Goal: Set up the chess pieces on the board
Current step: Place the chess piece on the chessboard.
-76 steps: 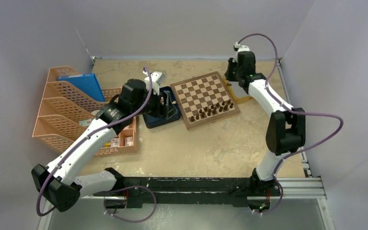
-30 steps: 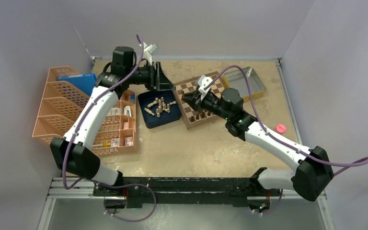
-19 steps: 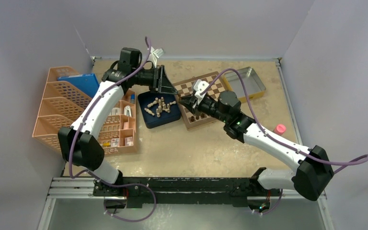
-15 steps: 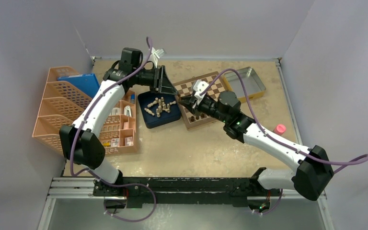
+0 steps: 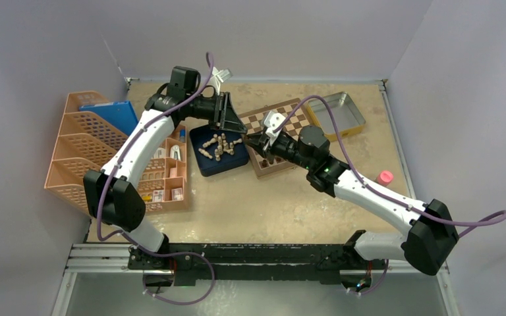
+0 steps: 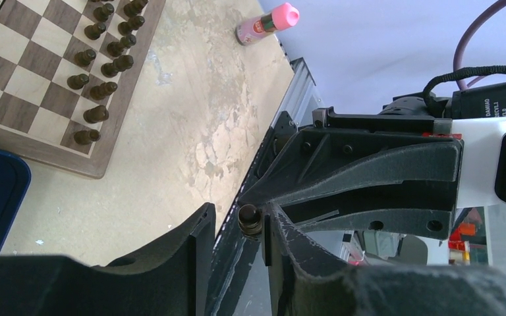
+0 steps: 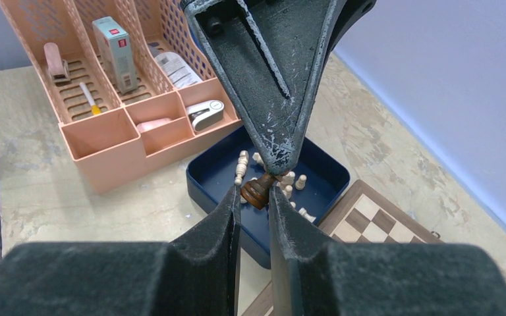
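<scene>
Pinching a tiny dark brown wooden chess piece (image 7: 258, 191) aloft between blue tray (image 7: 205, 172) and checkered wooden board (image 6: 20, 85), the right gripper (image 7: 253, 197) is offering it to the left gripper (image 6: 238, 218), whose slightly parted jaws should be clamping squarely before any release.

Blue tray (image 5: 202, 166) just beside orange desk organizer (image 5: 85, 153).

Very little here can be read. In the left wrist view, at two o'clock, a black cable plug (image 6: 491, 105) carries two lines of small white print, too fine to make out. The pink-capped bottle (image 6: 263, 20) on the counter (image 6: 191, 118), roughly three o'clock from the board (image 6: 39, 72), has an illegible label. In the right wrist view, at ten o'clock, a grey box (image 7: 114, 52) in the peach organiser (image 7: 125, 158) shows a red patch, wording blurred
</scene>
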`<state>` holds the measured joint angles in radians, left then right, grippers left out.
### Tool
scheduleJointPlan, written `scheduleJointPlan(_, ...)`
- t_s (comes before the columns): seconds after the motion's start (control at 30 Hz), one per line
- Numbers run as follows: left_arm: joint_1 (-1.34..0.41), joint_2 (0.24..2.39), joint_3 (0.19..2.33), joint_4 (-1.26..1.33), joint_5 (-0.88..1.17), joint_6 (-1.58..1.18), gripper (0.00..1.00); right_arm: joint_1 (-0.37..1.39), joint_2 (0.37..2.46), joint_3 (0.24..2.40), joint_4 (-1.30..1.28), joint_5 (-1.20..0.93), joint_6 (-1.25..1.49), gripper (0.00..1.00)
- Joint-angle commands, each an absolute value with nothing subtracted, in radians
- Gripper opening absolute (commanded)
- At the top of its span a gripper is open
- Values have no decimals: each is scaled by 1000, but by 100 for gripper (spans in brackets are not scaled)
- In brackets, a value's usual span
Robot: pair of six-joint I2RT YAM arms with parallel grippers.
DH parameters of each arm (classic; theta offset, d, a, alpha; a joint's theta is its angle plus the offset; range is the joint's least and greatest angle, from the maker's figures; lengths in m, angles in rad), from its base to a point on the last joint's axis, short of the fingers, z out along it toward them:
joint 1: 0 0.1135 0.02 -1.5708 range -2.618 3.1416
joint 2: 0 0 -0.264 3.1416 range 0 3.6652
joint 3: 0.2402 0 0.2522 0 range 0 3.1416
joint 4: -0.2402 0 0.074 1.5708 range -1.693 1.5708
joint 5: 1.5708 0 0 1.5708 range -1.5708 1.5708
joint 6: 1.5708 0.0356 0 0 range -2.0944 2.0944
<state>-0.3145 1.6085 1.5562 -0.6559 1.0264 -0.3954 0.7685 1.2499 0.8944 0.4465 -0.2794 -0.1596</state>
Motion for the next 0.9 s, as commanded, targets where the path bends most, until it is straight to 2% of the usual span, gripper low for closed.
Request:
scheduleJointPlan(0.0, -316, 1615, 1610, -657, 1065, -351, 30, 776, 1241, 908, 474, -266, -178, 20)
scheduleJointPlan(0.33, -333, 1608, 1589, -671, 1096, -329, 22, 783, 1232, 911, 465, -257, -174, 20)
scheduleJointPlan(0.57, -333, 1598, 1597, -681, 1107, -317, 2, 786, 1232, 911, 463, -242, -172, 20)
scheduleJointPlan(0.63, -334, 1592, 1595, -679, 1103, -315, 0, 785, 1232, 913, 462, -233, -165, 21)
scheduleJointPlan(0.67, -333, 1585, 1591, -672, 1095, -317, 0, 786, 1228, 915, 462, -224, -156, 24)
scheduleJointPlan(0.8, -333, 1546, 1573, -614, 994, -330, 0, 786, 1199, 916, 459, -147, -65, 47)
scheduleJointPlan(0.87, -334, 1514, 1555, -570, 909, -339, 0, 786, 1171, 905, 459, -115, -13, 53)
